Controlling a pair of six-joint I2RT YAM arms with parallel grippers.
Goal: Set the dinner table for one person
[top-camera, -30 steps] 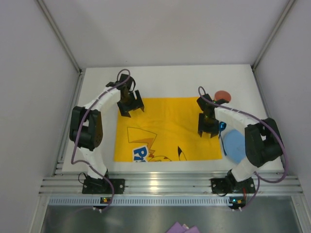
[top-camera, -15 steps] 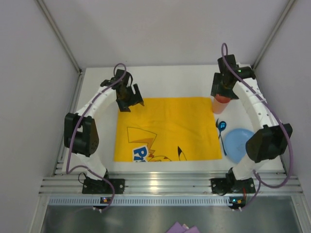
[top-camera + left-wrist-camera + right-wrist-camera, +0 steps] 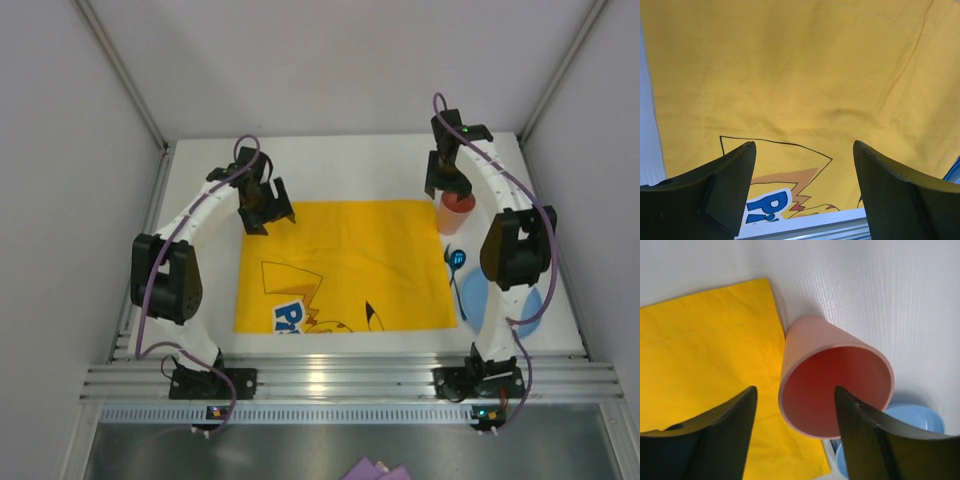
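Note:
The white dinner table [image 3: 350,165] carries a yellow cartoon-printed placemat [image 3: 340,260]. A pink cup [image 3: 457,212] stands upright on the table at the placemat's far right corner. My right gripper [image 3: 447,188] hovers over it, open. In the right wrist view its gripper [image 3: 795,390] has the left finger outside the cup [image 3: 810,340] and the right finger over its mouth. My left gripper [image 3: 269,219] is open and empty over the placemat's far left corner; its wrist view [image 3: 804,145] shows the placemat [image 3: 790,75] below.
A blue spoon [image 3: 455,262] lies just right of the placemat. A blue plate [image 3: 470,298] sits near it, partly hidden by the right arm; it also shows in the right wrist view [image 3: 915,417]. White walls enclose the table on three sides.
My right arm swung from the placemat's right edge, near the spoon, out to the far right and now stands over the cup. The left gripper rose slightly.

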